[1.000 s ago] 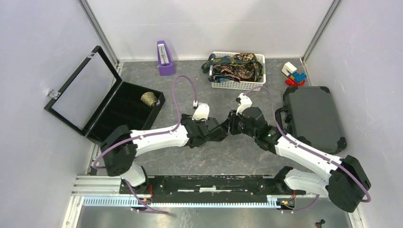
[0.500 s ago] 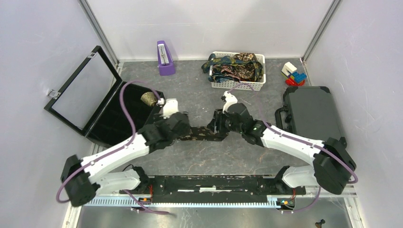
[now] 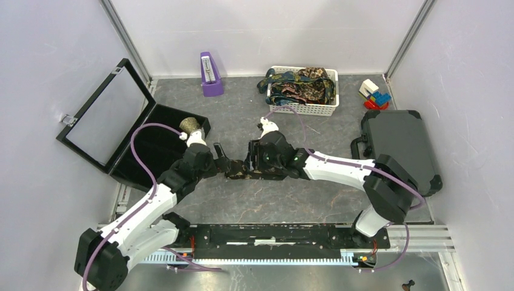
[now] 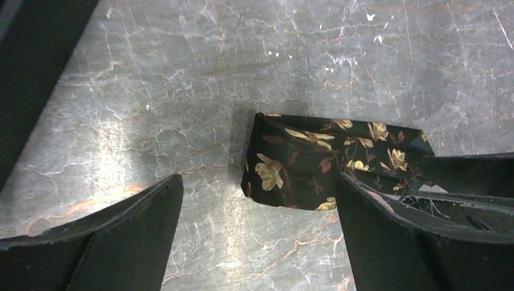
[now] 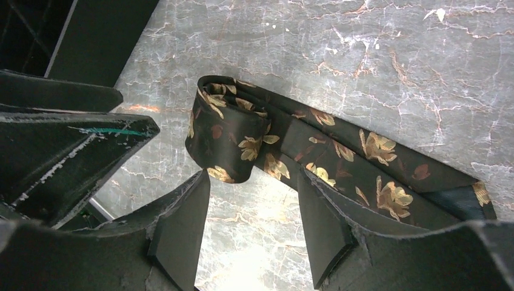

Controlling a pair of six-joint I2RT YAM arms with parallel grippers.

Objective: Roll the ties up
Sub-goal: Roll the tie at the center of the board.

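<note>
Your left fingers [image 4: 121, 236] stand spread wide above the grey marbled desk [image 4: 182, 91] and hold nothing. The rolled end of the black tie [image 4: 303, 167] with gold flowers lies on the desk just ahead of them, partly hidden behind one of them. Your right fingers [image 5: 182, 233] are parted too and grip nothing. The roll sits just beyond their tips, and the unrolled length runs flat away from it across the desk, passing behind one finger. From above, you can see this tie lying in the middle of the desk between the two arms, with its roll toward the left arm and near the open black case [image 3: 151, 148]. A tan rolled bundle [image 3: 190, 125] sits in the case's far corner. More ties [image 3: 300, 85] are heaped in the white basket [image 3: 303, 110] at the back of the desk.
</note>
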